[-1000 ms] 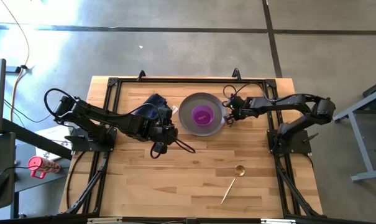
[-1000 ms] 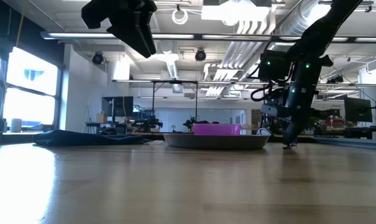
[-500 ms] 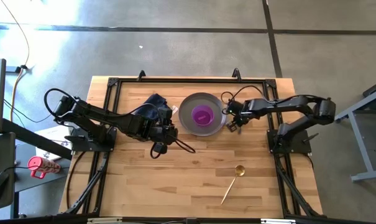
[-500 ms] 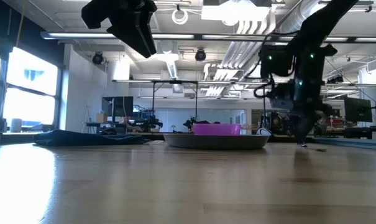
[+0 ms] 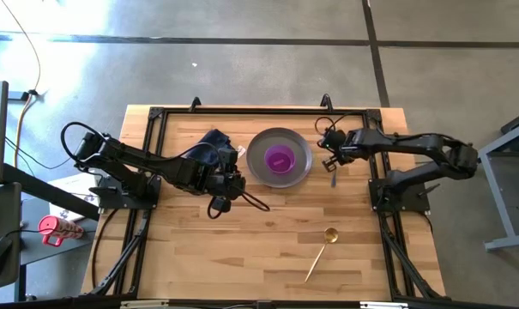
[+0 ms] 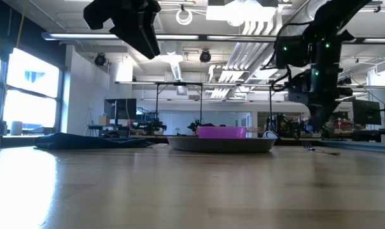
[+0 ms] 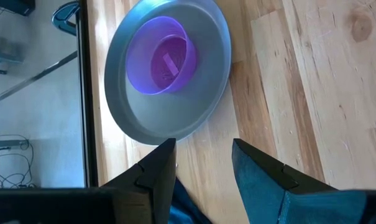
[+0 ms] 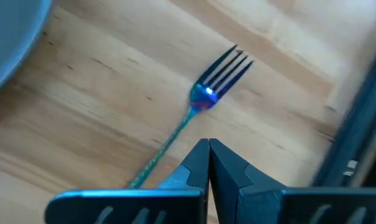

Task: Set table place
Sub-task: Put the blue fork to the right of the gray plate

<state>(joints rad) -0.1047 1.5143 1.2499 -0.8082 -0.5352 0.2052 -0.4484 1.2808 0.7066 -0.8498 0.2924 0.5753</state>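
Note:
The round grey plate [image 5: 279, 142] sits on the table's far middle with the magenta bowl [image 5: 280, 160] in it. The teal-handled fork [image 8: 200, 99] lies flat on the planks just right of the plate [image 5: 334, 178]. My right gripper [image 8: 208, 146] hovers above the fork's handle, shut, touching nothing. My left gripper [image 7: 203, 162] is open and empty, raised high [image 6: 138, 28] to the left of the plate. The navy napkin [image 5: 212, 146] lies crumpled beyond it. The gold spoon [image 5: 321, 251] lies near the table's front right.
The black frame [image 5: 242, 112] runs along the table's far edge behind the plate and napkin. Bare planks [image 5: 242, 249] lie between the plate and the near edge. The right arm's base [image 5: 396, 193] stands to the right of the fork.
My right gripper has moved from the plate's right rim toward the table's right edge and has risen off the tabletop. The fork now lies flat on the planks right of the plate, apart from the fingers.

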